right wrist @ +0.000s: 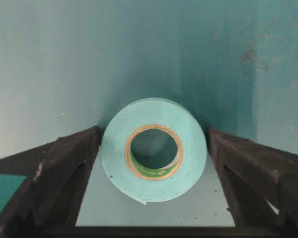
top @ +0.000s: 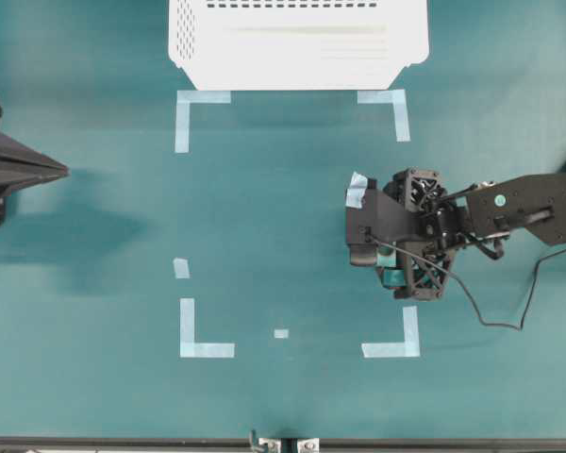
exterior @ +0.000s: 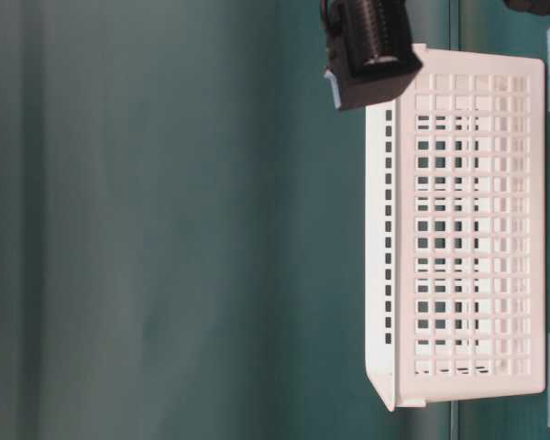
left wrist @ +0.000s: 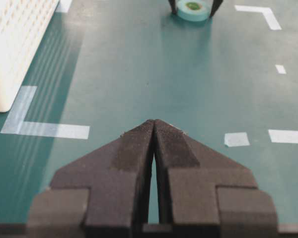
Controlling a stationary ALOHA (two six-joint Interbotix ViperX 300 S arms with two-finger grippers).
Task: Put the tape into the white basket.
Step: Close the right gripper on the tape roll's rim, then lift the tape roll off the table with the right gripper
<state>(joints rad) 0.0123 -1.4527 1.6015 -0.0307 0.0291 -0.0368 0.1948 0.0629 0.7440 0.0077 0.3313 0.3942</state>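
In the right wrist view, nearest the lens, the small round roll of light teal tape (right wrist: pixel 154 150) with its tan cardboard core lies flat on the dark teal table surface (right wrist: pixel 89 59), its hole facing up. The right gripper (right wrist: pixel 154 163) is spread wide, one black finger (right wrist: pixel 64 163) on each side of the roll. The left-hand finger in that view stands just beside or against the roll's edge, which of the two I cannot tell, and a narrow gap shows on the other side. Nothing is lifted or clamped.

From overhead, the right gripper (top: pixel 389 267) sits at the right of the table (top: pixel 283 208), inside the rectangle marked by pale blue L-shaped tape corners (top: pixel 206 335). Only a sliver of the tape (top: pixel 392 276) shows beneath the black wrist hardware. A scrap of pale blue tape is stuck on the gripper's body.

The left wrist view shows the left gripper (left wrist: pixel 154 130) with its two black foam-faced fingers pressed together at the tips, holding nothing. Far ahead of it the tape (left wrist: pixel 193 10) sits between the two dark fingertips of the other arm.

Farthest off, at the top edge of the overhead view, stands the large white plastic rectangular basket (top: pixel 193 42) with perforated walls and a ribbed bottom. No object shows in the part of its interior that is visible. The tape is well apart from it. The table-level view shows the basket's gridded wall (exterior: pixel 467 238).
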